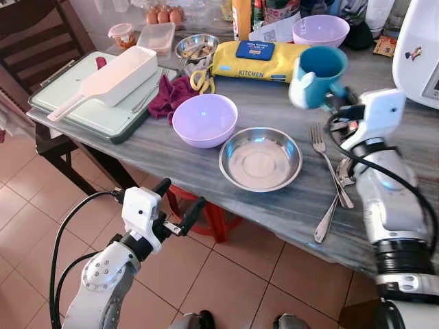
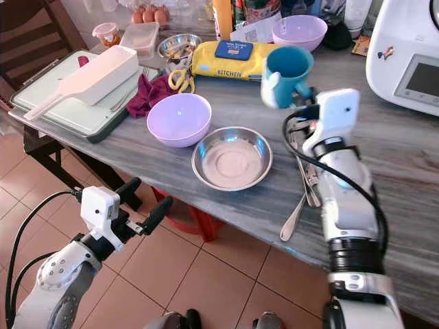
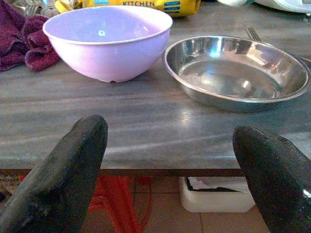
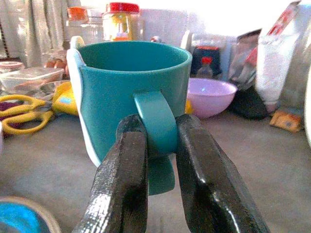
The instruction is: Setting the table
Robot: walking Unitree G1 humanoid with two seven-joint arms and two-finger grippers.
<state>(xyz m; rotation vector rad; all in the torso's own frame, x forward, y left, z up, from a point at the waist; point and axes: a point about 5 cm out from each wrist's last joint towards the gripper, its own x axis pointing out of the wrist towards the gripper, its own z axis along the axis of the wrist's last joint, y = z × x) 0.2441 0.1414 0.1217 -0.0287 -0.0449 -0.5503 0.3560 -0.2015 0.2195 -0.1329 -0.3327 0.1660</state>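
Grey marble-look table [image 1: 274, 205] with lilac bowl [image 1: 204, 120], steel dish [image 1: 260, 159], fork [image 1: 328, 161].

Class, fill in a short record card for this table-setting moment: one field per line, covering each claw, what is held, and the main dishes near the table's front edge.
Right claw: shut on the handle of the teal mug, held above the grey table
Left claw: open, off the table's front edge, facing the dishes
Purple bowl: upright, near the front edge
Steel bowl: beside the purple bowl, on the robot's right
Cutlery: fork and spoon lying right of the steel bowl
Behind: yellow wipes pack, second purple bowl
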